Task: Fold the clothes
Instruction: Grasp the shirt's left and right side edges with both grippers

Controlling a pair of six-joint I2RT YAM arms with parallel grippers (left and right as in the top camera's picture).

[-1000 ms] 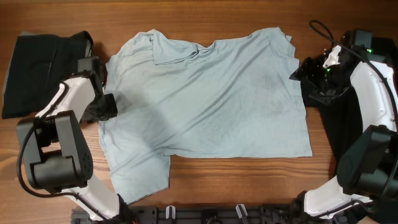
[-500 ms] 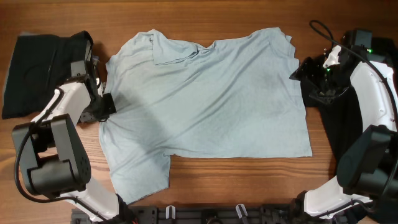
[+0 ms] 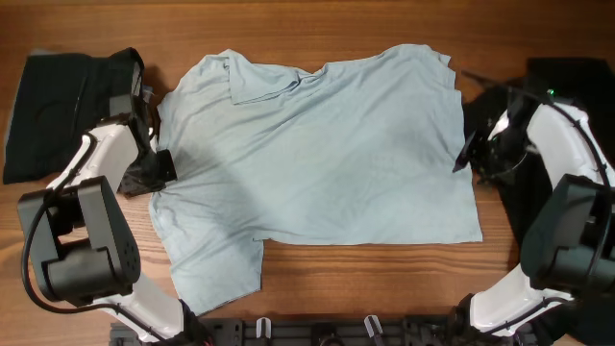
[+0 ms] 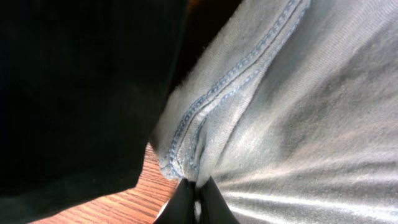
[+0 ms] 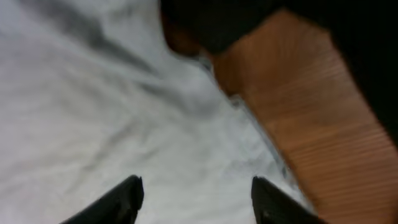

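Overhead shows the grasping step: left tool (image 3: 163,165) clamped tight on the shirt (image 3: 327,154); right tool (image 3: 466,156) hangs spread over its far edge, which probably needs clamping next.

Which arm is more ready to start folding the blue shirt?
The left arm: its jaws are shut on the side hem of the aqua T-shirt, pinching it. The right arm has its jaws open over the opposite edge, gripping nothing yet.

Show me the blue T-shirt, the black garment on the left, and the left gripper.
blue T-shirt (image 3: 327,154), overhead view, middle of its body.
black garment (image 3: 58,111), overhead view, middle of its cloth.
left gripper (image 4: 196,202), left wrist view, between its pinching fingertips.
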